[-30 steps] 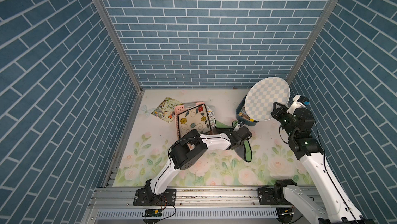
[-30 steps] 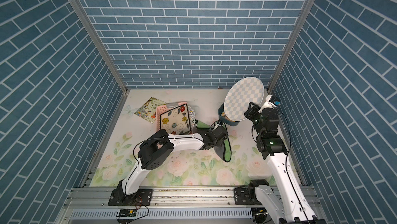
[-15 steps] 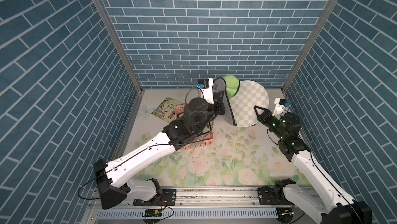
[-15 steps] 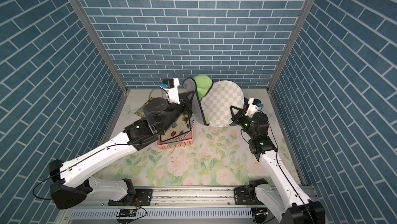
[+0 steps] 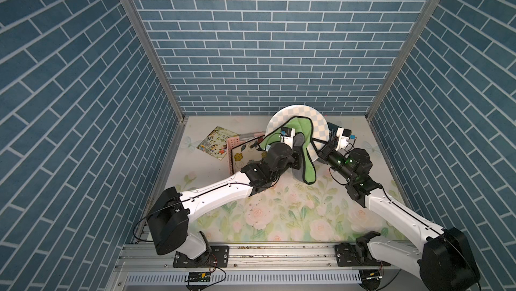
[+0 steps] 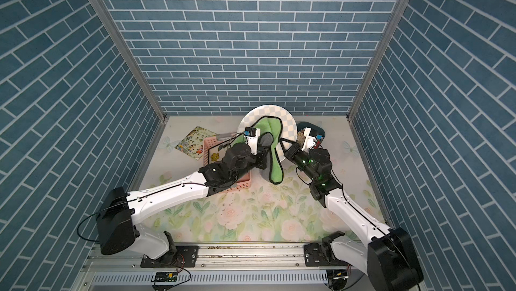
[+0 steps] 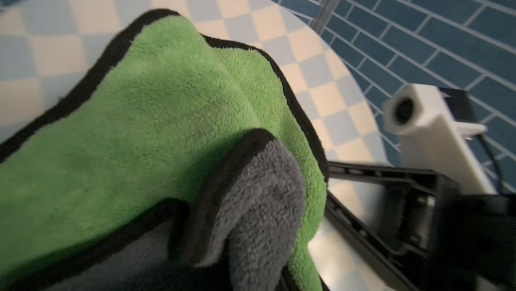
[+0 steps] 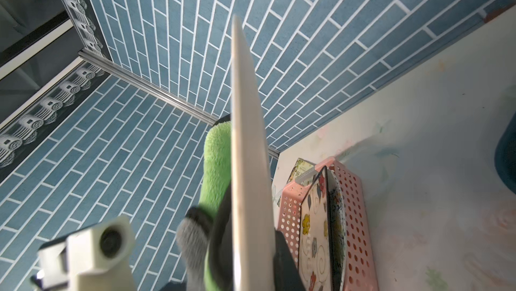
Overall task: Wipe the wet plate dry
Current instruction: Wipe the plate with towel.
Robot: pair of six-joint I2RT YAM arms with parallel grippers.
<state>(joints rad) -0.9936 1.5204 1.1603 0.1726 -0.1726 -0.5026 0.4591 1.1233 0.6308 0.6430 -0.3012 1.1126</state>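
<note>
**Cloth pressed on held plate — wipe under way**

The right gripper (image 5: pixel 321 151) is clamped on the lower edge of the checkered plate (image 5: pixel 315 118) and holds it up off the table, nearly on edge; the right wrist view shows the plate (image 8: pixel 245 164) edge-on between the jaws. The left gripper (image 5: pixel 298 150) is closed on a bunch of the green cloth (image 5: pixel 300 127), which lies against the plate face just ahead of that gripper; the free end of the cloth hangs below it. In the left wrist view the cloth (image 7: pixel 156 113) covers much of the plate (image 7: pixel 321 80), with the grey backing folded over near the fingers.

Risks, as judgement:
- Sideways push from the cloth could lever the plate in a rim-only pinch; a wet rim makes slip likelier.
- The hanging cloth end could catch on the right gripper, which is just beside it.
- The rim band away from the cloth may go unwiped if strokes stay central.

Count: one checkered plate, one cloth, two grippers, one pink basket (image 5: pixel 233 147) behind the left gripper with a floral plate (image 8: pixel 315 219) in it, one booklet (image 5: pixel 213 143).
</note>
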